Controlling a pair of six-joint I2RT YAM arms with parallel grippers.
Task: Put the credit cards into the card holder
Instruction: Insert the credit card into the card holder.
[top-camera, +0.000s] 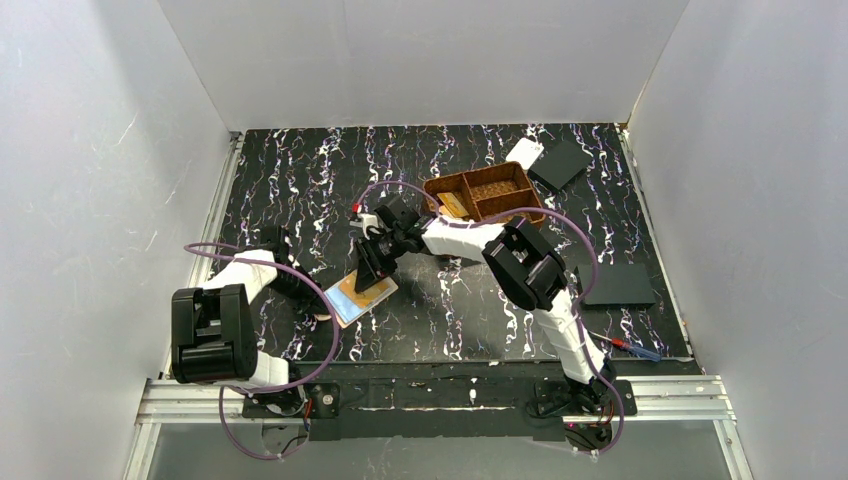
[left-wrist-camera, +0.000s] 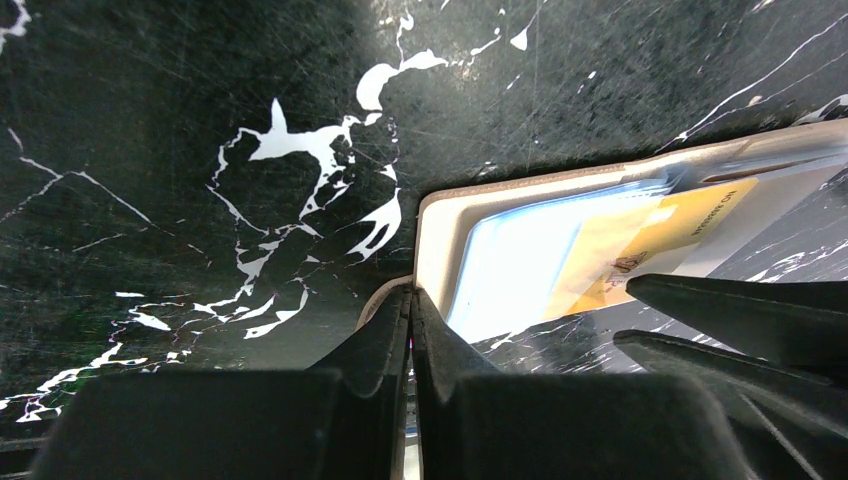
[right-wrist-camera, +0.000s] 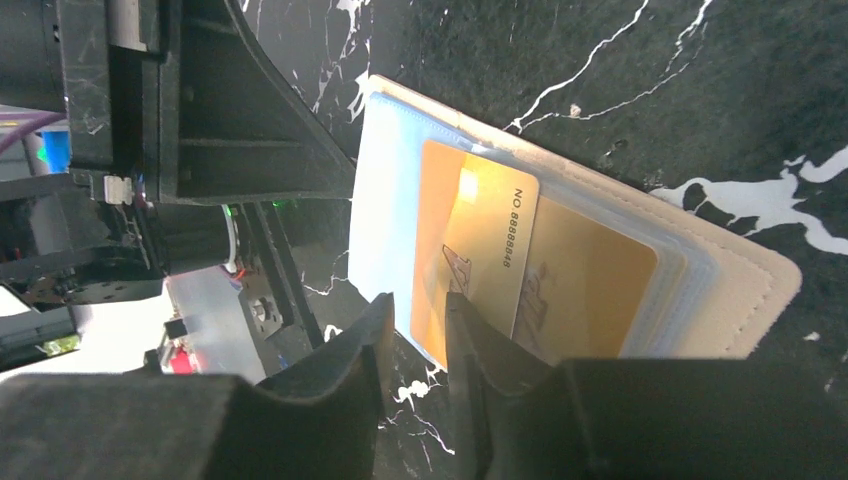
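Left gripper pressed together, pinching wallet edge. Right gripper slightly apart, fingertips straddling near corner of card. Card partly tucked into wallet slot. Wallet lies open on counter, between arms.

Credit card lower edge hidden behind right fingers.

Right gripper over card holder

Gold card partway into open wallet
The tan wallet lies open, clear sleeves up; the card's numbered end sticks out.
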